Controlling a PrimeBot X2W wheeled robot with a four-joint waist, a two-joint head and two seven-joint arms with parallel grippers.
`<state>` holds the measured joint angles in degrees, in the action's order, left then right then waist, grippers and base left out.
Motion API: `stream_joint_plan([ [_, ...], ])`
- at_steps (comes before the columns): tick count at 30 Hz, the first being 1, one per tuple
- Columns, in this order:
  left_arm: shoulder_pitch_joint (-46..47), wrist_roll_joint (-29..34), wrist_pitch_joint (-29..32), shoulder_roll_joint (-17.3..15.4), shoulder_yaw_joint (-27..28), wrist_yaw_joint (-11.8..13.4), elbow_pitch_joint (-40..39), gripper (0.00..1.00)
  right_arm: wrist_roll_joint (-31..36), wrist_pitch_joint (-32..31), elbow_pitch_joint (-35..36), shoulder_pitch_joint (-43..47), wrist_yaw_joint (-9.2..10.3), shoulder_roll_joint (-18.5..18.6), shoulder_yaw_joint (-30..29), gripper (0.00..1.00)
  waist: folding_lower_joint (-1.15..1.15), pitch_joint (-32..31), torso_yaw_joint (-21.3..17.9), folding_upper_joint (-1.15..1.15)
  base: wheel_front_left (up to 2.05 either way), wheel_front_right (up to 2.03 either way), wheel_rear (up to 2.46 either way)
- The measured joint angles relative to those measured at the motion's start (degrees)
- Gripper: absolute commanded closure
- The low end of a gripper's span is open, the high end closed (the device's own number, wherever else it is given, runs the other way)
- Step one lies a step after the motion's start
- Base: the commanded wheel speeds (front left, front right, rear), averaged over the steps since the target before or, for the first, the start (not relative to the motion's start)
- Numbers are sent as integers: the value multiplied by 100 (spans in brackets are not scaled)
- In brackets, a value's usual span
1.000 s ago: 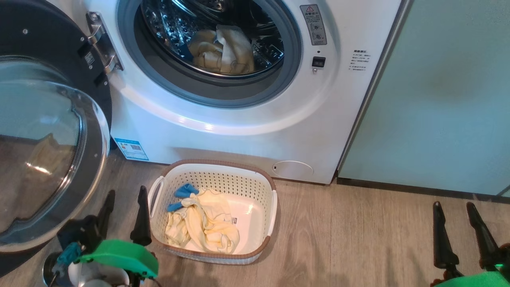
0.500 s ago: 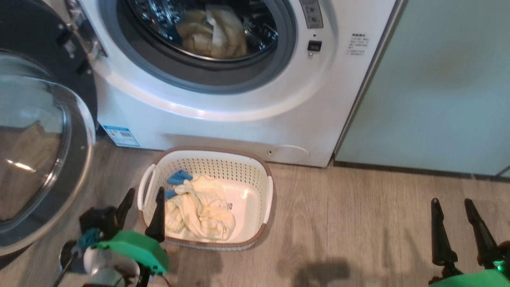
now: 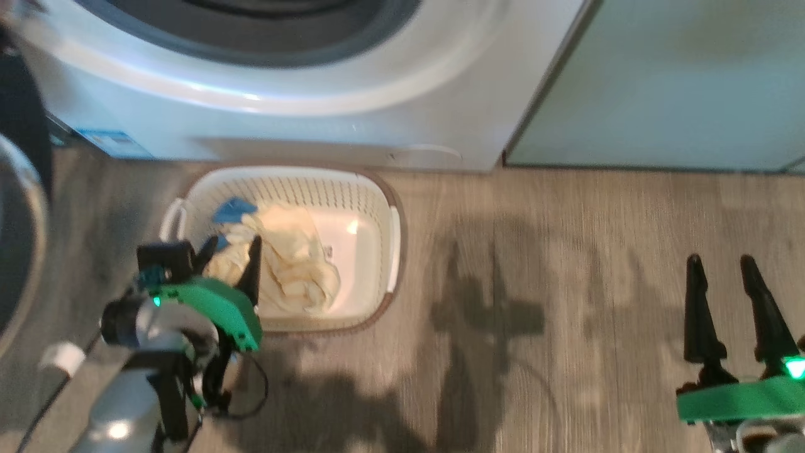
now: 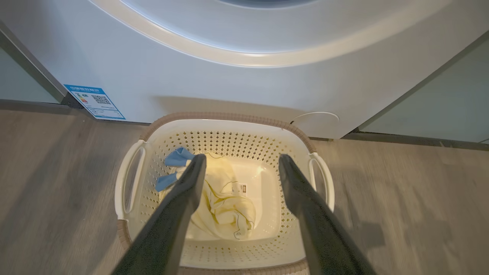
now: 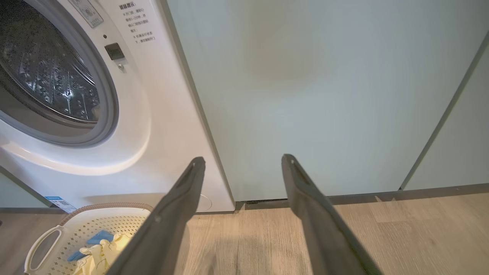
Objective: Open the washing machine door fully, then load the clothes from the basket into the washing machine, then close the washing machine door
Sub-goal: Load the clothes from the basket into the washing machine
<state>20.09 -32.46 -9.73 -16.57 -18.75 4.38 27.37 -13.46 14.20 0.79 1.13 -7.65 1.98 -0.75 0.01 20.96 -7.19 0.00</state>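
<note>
Rim of the washing machine door (image 3: 22,189) curves down the far left edge of the head view, dark and blurred, swung away from the washing machine (image 3: 327,126). Just to its right the left gripper (image 3: 231,244) hangs over the near-left part of the basket (image 3: 394,251), jaws spread wide and holding nothing. Its own wrist view looks down between the two fingers. The one on that view's left crosses in front of the clothes (image 4: 223,202), the other in front of the basket's right wall. Whether either tip touches anything cannot be told.

That view also gives detail which the head view smears: the perforated walls, the blue trim pieces (image 4: 177,156) at the heap's far-left edge, and a small label sticker (image 4: 243,188) on the basket's bare bottom. It also shows the blue energy label (image 4: 95,102) and round service flap (image 4: 317,115) low on the machine's front. The clothes lie in the basket's left half. The basket stands on the wooden floor (image 3: 566,239) just before the machine.

The right wrist view, from the side, adds the steel drum (image 5: 49,80), uncovered. Farther right come the pale green cabinets (image 3: 660,82). At the lower right the right gripper (image 3: 721,261) hangs well apart from the basket, fingers parted and empty, pointing towards the cabinets.
</note>
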Motion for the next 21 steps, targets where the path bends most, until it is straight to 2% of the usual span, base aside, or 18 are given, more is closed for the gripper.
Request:
stream_joint_plan([
  [10, 1723, -157, 275, 20, 2, -601, 1761, 0, -367, 26, 269, -753, 0, 0, 101, 0, 0, 1445, -379, 0, 0, 0, 0],
  [21, 2778, -381, 524, -281, 172, -934, 2992, 0, -717, 27, 547, -1236, 0, 0, 290, 0, 0, 2798, -803, 0, 0, 0, 0],
])
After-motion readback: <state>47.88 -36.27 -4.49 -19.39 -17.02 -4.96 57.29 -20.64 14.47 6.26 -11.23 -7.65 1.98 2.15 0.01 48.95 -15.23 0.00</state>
